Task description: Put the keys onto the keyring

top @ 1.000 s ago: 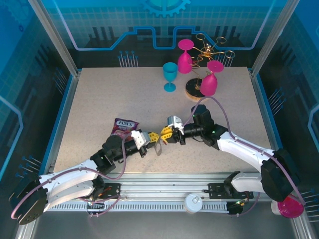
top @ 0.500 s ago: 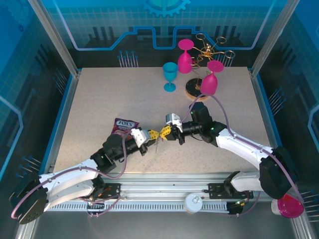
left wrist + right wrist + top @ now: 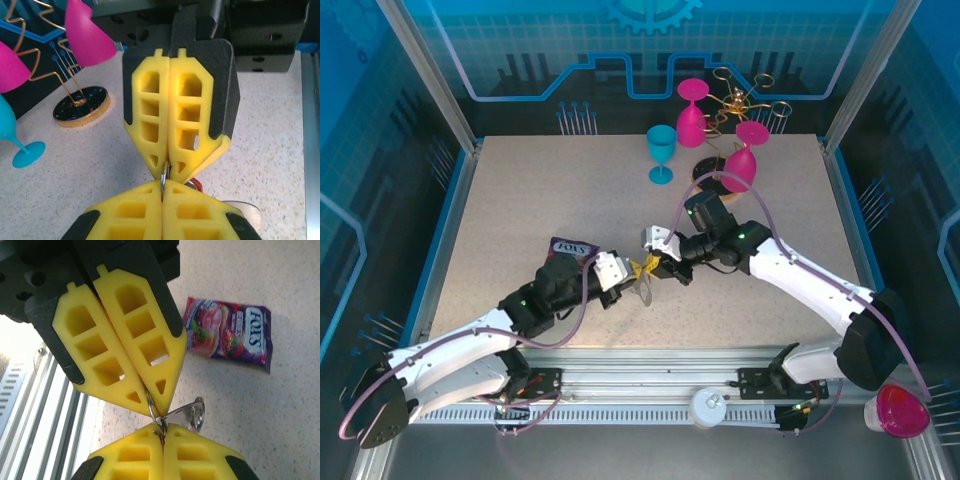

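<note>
Both arms meet tip to tip just below the centre of the top view, above the speckled surface [image 3: 520, 200]. The left end effector [image 3: 632, 270] reaches in from the lower left and the right end effector [image 3: 652, 265] from the right. Each has its yellow fingers pressed fully together. In the right wrist view a thin wire ring [image 3: 151, 407] arcs from the tips of the left end effector, at the top of the frame, down into the seam of the right one at the bottom, so both appear to pinch that same ring. It belongs to the keyring [image 3: 642, 291], whose grey loop hangs just under the meeting point in the top view. The keys [image 3: 198, 185] show as a sliver of red tag at lower centre of the left wrist view, tucked just behind the right end effector's tips. In the right wrist view a flat silver piece [image 3: 186, 415] with a round eye at its far end juts from those tips toward the right of the frame. It is probably the key piece, though I cannot tell if it is clamped or merely hanging there. Its long axis lies across the frame, roughly square to the line joining the two sets of tips. The eye sits just beside the wire ring, not on it. The right arm is the nearer to it, so the threading likely turns on bringing that eye round to the ring's open end.
</note>
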Controlling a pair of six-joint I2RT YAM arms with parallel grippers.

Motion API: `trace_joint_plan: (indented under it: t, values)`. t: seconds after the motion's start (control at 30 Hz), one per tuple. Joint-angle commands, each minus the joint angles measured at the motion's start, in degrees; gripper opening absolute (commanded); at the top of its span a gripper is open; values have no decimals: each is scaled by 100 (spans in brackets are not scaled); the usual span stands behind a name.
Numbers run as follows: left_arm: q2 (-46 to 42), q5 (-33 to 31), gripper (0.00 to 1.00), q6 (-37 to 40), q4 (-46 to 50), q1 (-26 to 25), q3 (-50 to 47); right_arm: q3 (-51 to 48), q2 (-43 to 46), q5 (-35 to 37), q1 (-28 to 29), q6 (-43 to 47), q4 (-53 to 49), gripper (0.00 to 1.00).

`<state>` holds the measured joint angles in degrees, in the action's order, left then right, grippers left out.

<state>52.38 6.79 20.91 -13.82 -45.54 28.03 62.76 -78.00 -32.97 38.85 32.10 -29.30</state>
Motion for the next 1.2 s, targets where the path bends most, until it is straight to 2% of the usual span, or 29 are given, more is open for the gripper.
trace_joint_plan:
  t: [0.0, 0.17, 0.27, 0.4, 0.53, 0.8, 0.87, 1.0, 1.17]
  values:
    - [161, 245, 6, 308, 673, 3, 279, 438, -43, -110, 319, 435, -630, 0]
    - [196, 418, 0, 291, 612, 25, 328, 431, 120, -301, 358, 319, -461, 0]
    - [86, 385, 0, 110, 211, 48, 135, -33, 452, -562, 205, -162, 250, 0]
    - [-157, 336, 0, -268, -596, 69, -234, -962, 913, -826, -135, -1201, 1663, 29]
    - [-235, 367, 0, -450, -1103, 80, -450, -1397, 1028, -916, -316, -1643, 2079, 40]
    - [-206, 455, 0, -587, -1549, 80, -627, -1444, 959, -895, -335, -1762, 2186, 39]
    - [-211, 472, 0, -617, -1605, 80, -641, -1409, 894, -891, -334, -1809, 2218, 34]
    - [-269, 430, 0, -615, -1564, 78, -671, -1420, 864, -878, -381, -1945, 2263, 16]
    - [-344, 377, 0, -608, -1633, 71, -728, -1563, 956, -902, -474, -2076, 2247, 10]
